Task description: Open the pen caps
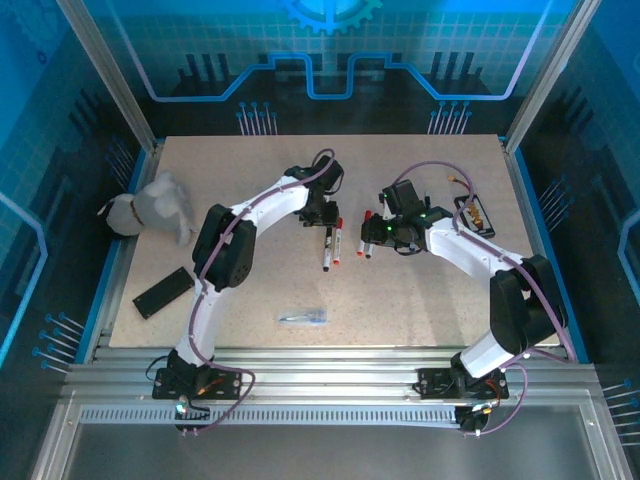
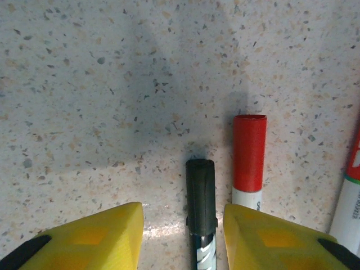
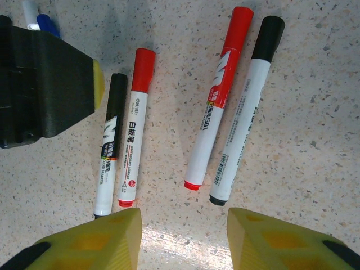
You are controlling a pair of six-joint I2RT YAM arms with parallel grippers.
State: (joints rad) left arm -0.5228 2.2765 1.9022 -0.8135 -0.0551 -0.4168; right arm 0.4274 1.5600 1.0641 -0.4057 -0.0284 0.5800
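Speckled tabletop [image 1: 250, 180] from above: four capped pens [image 1: 328, 245] lie mid-table between the left gripper [image 1: 321, 216] and right gripper [image 1: 384, 231]. Left wrist view: yellow fingers [image 2: 95, 236] stand apart astride a black cap [image 2: 201, 194], with a red cap [image 2: 249, 152] alongside. Right wrist view: fingers parted, empty, white-barrelled pens beyond.

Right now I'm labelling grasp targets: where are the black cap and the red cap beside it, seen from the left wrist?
black cap [image 2: 201, 194], left wrist view, on the middle of the cap.
red cap [image 2: 249, 153], left wrist view, on the middle of the cap.
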